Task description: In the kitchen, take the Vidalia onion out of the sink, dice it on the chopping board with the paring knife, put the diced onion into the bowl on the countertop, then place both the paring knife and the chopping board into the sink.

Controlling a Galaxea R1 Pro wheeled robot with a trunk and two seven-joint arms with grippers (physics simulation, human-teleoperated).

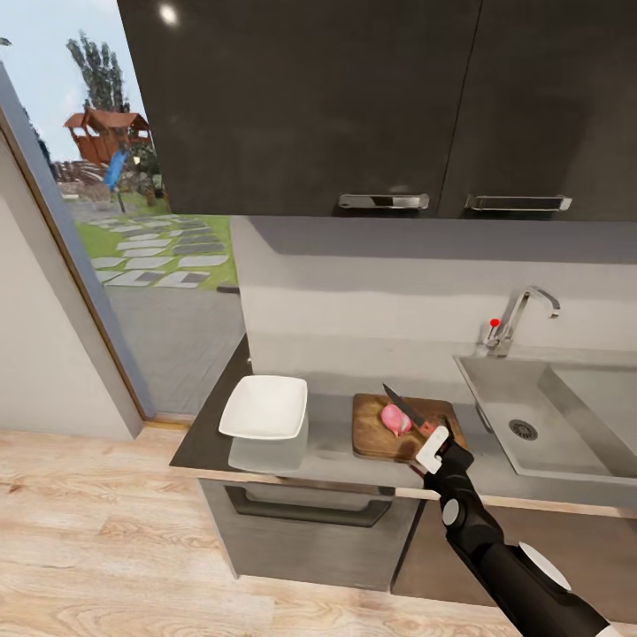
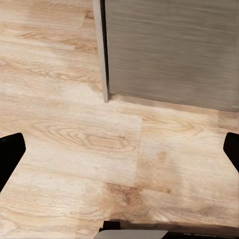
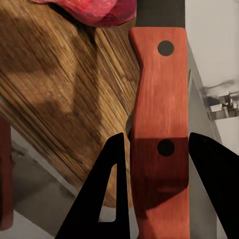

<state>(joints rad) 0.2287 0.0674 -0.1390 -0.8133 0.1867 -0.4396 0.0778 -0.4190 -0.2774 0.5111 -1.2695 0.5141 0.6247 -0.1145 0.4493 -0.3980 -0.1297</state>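
The dark-brown chopping board [image 1: 376, 433] lies on the grey countertop [image 1: 332, 447], left of the sink [image 1: 495, 389]. A pinkish onion [image 1: 395, 418] rests on the board. My right gripper [image 1: 433, 449] is shut on the red handle of the paring knife [image 1: 426, 429], whose dark blade slants up over the onion. In the right wrist view the black fingers [image 3: 112, 189] flank the knife handle [image 3: 159, 114] above the board [image 3: 64, 89], with the onion [image 3: 94, 10] just beyond. The white bowl [image 1: 264, 407] stands left of the board. My left gripper [image 2: 119, 149] hangs open over the floor.
The chrome faucet [image 1: 522, 318] with its red knob rises behind the sink. Dark wall cabinets [image 1: 354, 97] hang overhead. A glass door [image 1: 133, 221] opens to the garden on the left. Wood floor [image 2: 99, 149] and a grey cabinet front [image 2: 169, 50] lie below the left gripper.
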